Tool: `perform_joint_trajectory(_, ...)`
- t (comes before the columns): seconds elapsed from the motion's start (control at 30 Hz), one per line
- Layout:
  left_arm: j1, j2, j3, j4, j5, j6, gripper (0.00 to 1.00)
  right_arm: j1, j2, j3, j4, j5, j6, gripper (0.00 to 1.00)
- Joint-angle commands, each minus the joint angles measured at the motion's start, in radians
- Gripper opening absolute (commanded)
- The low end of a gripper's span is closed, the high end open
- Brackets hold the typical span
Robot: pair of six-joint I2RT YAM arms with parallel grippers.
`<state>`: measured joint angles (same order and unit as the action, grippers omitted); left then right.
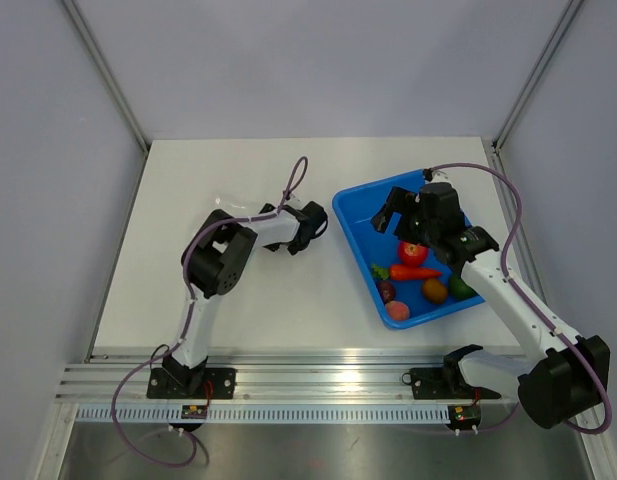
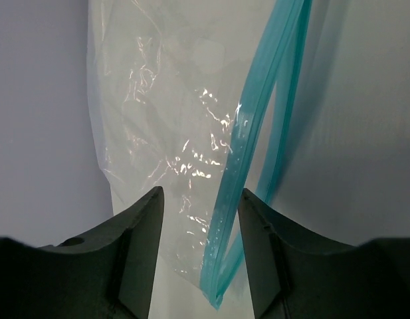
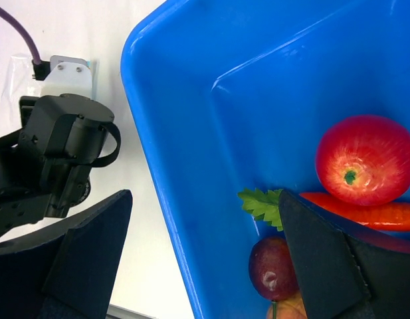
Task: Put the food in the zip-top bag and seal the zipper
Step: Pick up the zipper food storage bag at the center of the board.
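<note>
Clear crinkly plastic zip-top bag [image 2: 171, 133] lies flat, running away between the left fingers [image 2: 135, 246]. Its thin teal-blue zipper strip [image 2: 248, 153] is closer to one finger, halves parted. Glossy red toy apple [image 3: 366, 159], orange plastic carrot [image 3: 364, 214] and purple round [image 3: 274, 266] crowd one of the right fingers [image 3: 324, 259].

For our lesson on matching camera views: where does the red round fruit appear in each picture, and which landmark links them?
Top external: the red round fruit lies in the blue tray, right of centre, just above the carrot.
Left wrist: not in it; only the zip-top bag and its zipper.
Right wrist: right side, mid-height, above the carrot.
Shared landmark: the blue tray, in the top and right wrist views.
</note>
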<state>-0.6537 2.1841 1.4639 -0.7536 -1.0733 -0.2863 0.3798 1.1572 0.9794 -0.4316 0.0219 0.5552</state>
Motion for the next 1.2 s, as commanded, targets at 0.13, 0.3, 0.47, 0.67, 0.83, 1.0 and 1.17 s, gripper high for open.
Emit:
perform_joint_trajectory(0.13, 0.045, 0.046, 0.068, 0.014, -0.082, 0.004, 0.36, 0.005, -0.019, -0.010, 0.024, -0.004, 0.011, 0.99)
perform_joint_trajectory(0.3, 0.054, -0.012, 0.091, -0.050, -0.057, -0.040, 0.00, 0.005, -0.027, -0.012, 0.016, -0.004, 0.003, 0.99)
perform_joint_trajectory(0.47, 0.055, -0.234, 0.118, -0.104, 0.239, -0.013, 0.00, 0.008, -0.016, 0.021, 0.008, -0.017, -0.020, 0.99)
perform_joint_trajectory(0.67, 0.055, -0.421, 0.202, -0.151, 0.536, -0.020, 0.00, 0.099, 0.054, 0.126, 0.037, -0.093, -0.009, 0.99)
perform_joint_trajectory(0.83, 0.055, -0.429, 0.250, -0.190, 0.667, -0.080, 0.00, 0.205, 0.153, 0.248, 0.037, -0.077, 0.000, 0.99)
perform_joint_trajectory(1.0, 0.057, -0.442, 0.222, -0.167, 0.794, -0.126, 0.00, 0.277, 0.229, 0.321, 0.063, -0.065, 0.029, 0.98)
perform_joint_trajectory(1.17, 0.057, -0.445, 0.217, -0.159, 0.914, -0.160, 0.00, 0.318, 0.294, 0.354, 0.090, -0.059, 0.057, 0.98)
